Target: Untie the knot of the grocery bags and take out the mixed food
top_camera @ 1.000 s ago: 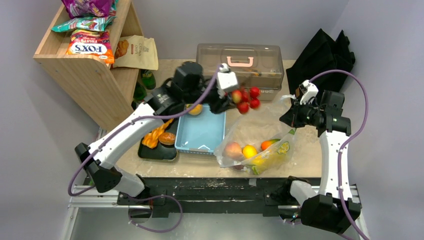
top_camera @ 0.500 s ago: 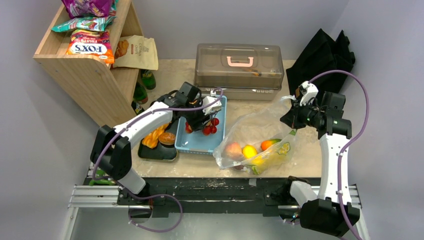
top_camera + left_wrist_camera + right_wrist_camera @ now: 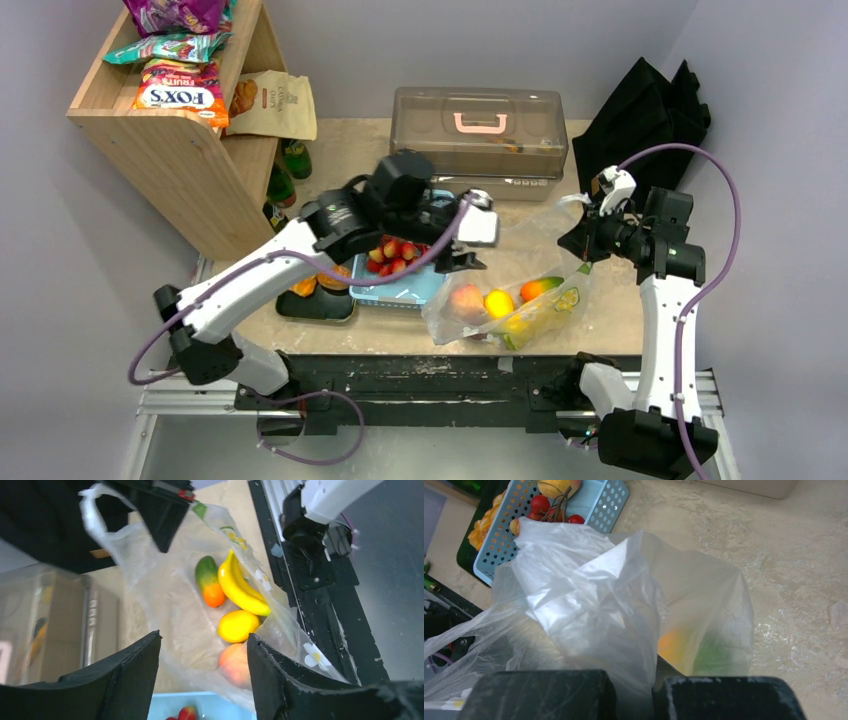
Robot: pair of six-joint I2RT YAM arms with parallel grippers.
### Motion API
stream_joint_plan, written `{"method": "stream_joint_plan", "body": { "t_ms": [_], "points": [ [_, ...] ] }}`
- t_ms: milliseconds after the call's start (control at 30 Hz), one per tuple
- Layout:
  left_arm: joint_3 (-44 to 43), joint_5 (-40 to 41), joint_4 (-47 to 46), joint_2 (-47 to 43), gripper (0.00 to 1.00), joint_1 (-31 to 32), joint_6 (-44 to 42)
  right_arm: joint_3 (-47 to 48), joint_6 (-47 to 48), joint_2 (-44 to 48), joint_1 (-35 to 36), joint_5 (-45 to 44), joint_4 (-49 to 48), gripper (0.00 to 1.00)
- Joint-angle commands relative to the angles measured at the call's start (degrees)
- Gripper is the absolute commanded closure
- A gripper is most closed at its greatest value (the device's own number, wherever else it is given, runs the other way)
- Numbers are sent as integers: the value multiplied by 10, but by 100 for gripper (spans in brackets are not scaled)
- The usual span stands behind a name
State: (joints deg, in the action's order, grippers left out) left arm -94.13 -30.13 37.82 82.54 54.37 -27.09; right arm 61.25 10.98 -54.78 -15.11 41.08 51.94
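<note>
The clear grocery bag [image 3: 520, 265] lies at the table's front right, and its mouth faces left. Inside it are a peach [image 3: 466, 298], a lemon [image 3: 499, 302], a mango [image 3: 540, 288] and a banana [image 3: 242, 587]. The knot is out of view. My right gripper [image 3: 585, 240] is shut on the bag's bunched plastic [image 3: 589, 605] and holds that edge up. My left gripper [image 3: 468, 258] is open and empty, between the blue basket [image 3: 420, 290] and the bag mouth. Red fruits [image 3: 393, 250] lie in the basket. The peach [image 3: 234, 662] shows just beyond my left fingers [image 3: 280, 680].
A black tray [image 3: 315, 305] with bread sits left of the basket, partly under my left arm. A clear lidded box [image 3: 480, 125] stands at the back. The wooden shelf [image 3: 170, 140] with snack packets is at the back left, and a black fabric bag [image 3: 645, 110] at the back right.
My left gripper let the red fruits go into the blue basket, opened wider and swung right toward the bag's mouth. The right gripper has kept its hold on the bag.
</note>
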Motion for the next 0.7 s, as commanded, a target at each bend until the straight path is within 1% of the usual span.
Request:
{"method": "stream_joint_plan", "body": {
  "t_ms": [0, 33, 100, 200, 300, 367, 467, 567, 667],
  "points": [
    [-27, 11, 66, 121, 41, 53, -66, 8, 11, 11, 1, 26, 7, 100],
    [-28, 21, 62, 142, 41, 62, -71, 9, 18, 12, 0, 27, 13, 100],
    [-25, 38, 33, 177, 38, 75, -75, 12, 26, 13, 1, 28, 20, 100],
    [-29, 70, -14, 232, 27, 95, -74, 16, 29, 15, 1, 35, 23, 100],
    [-29, 79, -56, 284, 17, 100, -56, 20, 33, 14, 0, 31, 31, 100],
    [-39, 81, -67, 315, 12, 104, -47, 23, 36, 15, 0, 26, 35, 100],
    [-54, 77, -81, 349, 1, 108, -17, 23, 33, 19, 1, 22, 33, 100],
    [-57, 86, -91, 379, 0, 108, 11, 20, 24, 21, 0, 17, 26, 100],
    [-59, 110, -76, 407, 0, 109, 10, 19, 21, 21, 0, 10, 23, 100]
  ]
}}
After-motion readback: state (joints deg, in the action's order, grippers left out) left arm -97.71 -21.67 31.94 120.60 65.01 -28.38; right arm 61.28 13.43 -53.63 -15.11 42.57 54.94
